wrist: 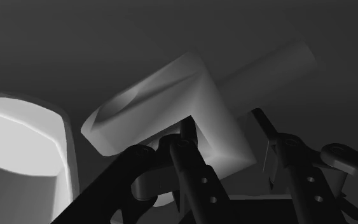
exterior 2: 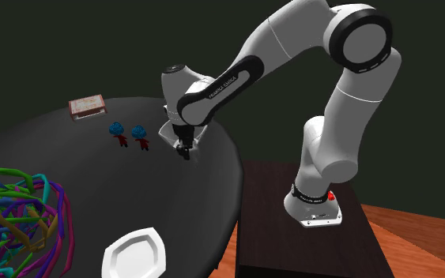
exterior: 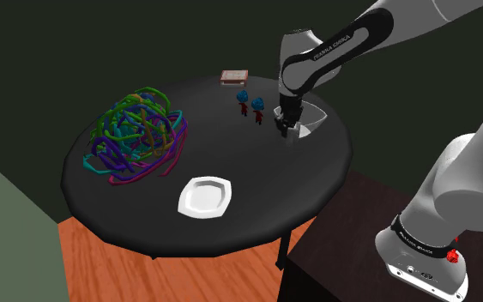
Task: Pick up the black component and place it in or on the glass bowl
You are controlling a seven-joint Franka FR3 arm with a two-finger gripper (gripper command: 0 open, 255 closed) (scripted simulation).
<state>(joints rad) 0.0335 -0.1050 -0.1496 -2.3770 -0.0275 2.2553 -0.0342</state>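
The component [wrist: 165, 102] is drawn as a pale grey angular block lying on the round black table [exterior: 256, 214]. My gripper [wrist: 222, 124] is down at table level over its near end, with one finger at each side of the block, not yet shut on it. In the shoulder view the gripper [exterior: 286, 129] stands at the table's far right, a bit of the grey block [exterior: 293, 135] at its tip. The bowl [exterior: 315, 118] is pale and sits just beside it, to the shoulder view's right. It also shows as a bright white rim [wrist: 18, 146] next to the block. The gripper [exterior 2: 185, 150] hides most of the bowl [exterior 2: 167, 136].
A big tangle of coloured loops [exterior: 135, 133] fills the table's left part. A white plate [exterior: 205, 196] lies near the front edge. Two small blue-topped red figures [exterior: 250, 103] stand just left of the gripper. A flat box [exterior: 234, 77] lies at the far edge.
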